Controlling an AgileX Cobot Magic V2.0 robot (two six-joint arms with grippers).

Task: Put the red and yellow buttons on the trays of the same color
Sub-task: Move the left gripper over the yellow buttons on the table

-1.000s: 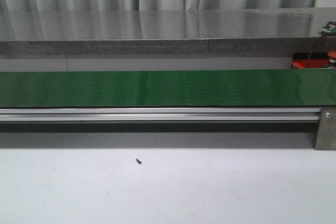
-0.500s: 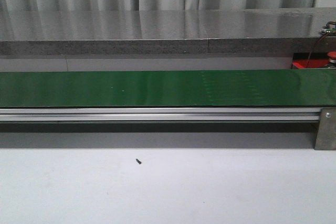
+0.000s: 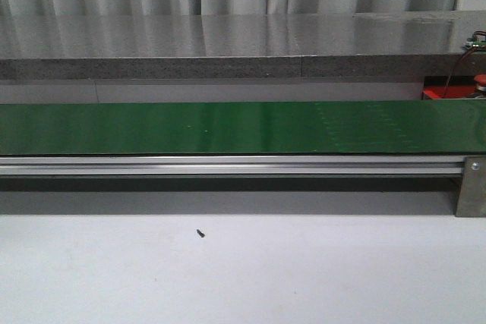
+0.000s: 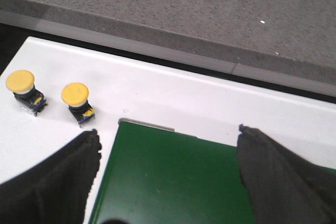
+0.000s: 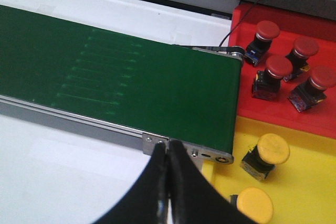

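Observation:
Two yellow buttons (image 4: 21, 82) (image 4: 75, 94) stand on the white table beside the end of the green belt (image 4: 168, 182). My left gripper (image 4: 168, 132) hangs open over that belt end, with nothing between its fingers. At the belt's other end, several red buttons (image 5: 277, 66) sit in the red tray (image 5: 244, 103). Two yellow buttons (image 5: 273, 149) (image 5: 254, 204) sit in the yellow tray (image 5: 310, 192). My right gripper (image 5: 168, 148) is shut and empty, over the belt's metal end bracket. In the front view, only a corner of the red tray (image 3: 448, 92) and one red button (image 3: 479, 80) show.
The long green belt (image 3: 228, 127) crosses the front view on an aluminium rail (image 3: 228, 165), and nothing lies on it. A grey stone ledge (image 3: 228, 43) runs behind it. A thin dark wire (image 5: 252, 3) leads to the red tray. A small dark speck (image 3: 200, 233) lies on the white table.
Faint marks on the belt's surface have shifted to the right, so the belt is running rightward. Nothing else has moved in the front view.

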